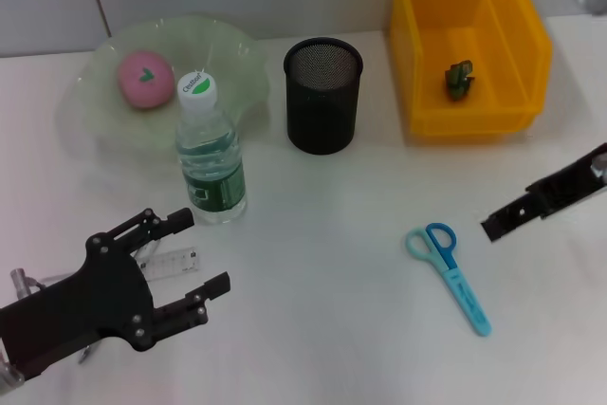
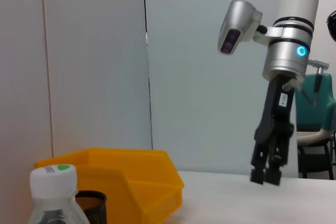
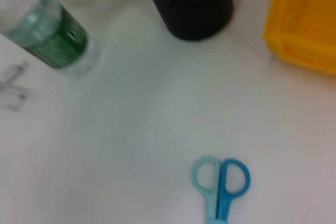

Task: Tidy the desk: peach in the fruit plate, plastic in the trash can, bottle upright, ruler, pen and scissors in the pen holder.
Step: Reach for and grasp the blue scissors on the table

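My left fingers (image 1: pixel 194 258) spread wide over the clear ruler (image 1: pixel 171 263) on the desk (image 1: pixel 332 272); next I must close my right fingers on the scissors for the pen holder (image 1: pixel 322 94).

peach (image 1: pixel 143 79) 1 | bottle (image 1: pixel 209 153) 1 | scissors (image 1: pixel 450 274) 1 | ruler (image 1: pixel 174 262) 1
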Motion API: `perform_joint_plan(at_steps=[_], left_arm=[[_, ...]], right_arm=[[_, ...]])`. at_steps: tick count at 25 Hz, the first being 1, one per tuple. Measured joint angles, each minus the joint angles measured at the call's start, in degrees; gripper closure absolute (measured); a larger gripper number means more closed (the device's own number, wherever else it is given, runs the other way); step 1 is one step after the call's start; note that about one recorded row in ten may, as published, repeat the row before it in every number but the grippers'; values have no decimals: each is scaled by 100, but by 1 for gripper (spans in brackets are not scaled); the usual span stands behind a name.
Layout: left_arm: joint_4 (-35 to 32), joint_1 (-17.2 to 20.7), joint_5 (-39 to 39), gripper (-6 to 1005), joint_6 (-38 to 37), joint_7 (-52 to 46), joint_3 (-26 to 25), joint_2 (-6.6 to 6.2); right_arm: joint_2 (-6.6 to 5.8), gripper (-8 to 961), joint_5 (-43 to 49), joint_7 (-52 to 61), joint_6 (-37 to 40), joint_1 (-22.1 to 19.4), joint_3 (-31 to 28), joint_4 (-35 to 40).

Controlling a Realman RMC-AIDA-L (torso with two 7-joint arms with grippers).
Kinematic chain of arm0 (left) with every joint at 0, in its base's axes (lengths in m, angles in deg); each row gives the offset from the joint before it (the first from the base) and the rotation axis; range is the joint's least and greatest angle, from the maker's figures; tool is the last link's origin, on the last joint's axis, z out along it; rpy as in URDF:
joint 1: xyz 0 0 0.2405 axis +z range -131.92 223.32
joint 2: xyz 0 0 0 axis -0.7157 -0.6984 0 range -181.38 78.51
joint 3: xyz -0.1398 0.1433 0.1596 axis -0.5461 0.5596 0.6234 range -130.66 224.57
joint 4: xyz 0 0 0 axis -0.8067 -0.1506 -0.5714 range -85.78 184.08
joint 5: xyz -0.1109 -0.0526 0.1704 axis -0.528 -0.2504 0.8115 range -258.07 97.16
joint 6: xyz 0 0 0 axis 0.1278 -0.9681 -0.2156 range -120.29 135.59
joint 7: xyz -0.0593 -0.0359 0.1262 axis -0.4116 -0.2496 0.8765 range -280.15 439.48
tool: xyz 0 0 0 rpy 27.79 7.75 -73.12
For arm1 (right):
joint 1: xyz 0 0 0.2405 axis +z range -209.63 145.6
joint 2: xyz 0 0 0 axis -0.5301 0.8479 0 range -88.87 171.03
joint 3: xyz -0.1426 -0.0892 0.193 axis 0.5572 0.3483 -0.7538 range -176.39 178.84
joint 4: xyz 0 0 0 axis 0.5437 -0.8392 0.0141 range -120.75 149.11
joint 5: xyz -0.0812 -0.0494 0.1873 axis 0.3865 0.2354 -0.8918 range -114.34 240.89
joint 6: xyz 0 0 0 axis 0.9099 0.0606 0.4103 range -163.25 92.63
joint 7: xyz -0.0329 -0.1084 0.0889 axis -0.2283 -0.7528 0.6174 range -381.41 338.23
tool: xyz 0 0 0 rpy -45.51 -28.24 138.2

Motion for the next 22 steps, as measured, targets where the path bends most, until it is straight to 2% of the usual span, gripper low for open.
perform_joint_plan(at_steps=[10, 19, 22], left_arm=[[3, -46, -8, 212, 0, 13, -52, 14], [3, -187, -2, 212, 35, 29, -53, 6], [3, -212, -1, 213, 38, 30, -53, -2]], right_arm=[[31, 134, 126, 913, -270, 25, 484, -518], [44, 134, 182, 969, -875, 667, 408, -2216], [44, 134, 254, 969, -946, 776, 435, -2387]])
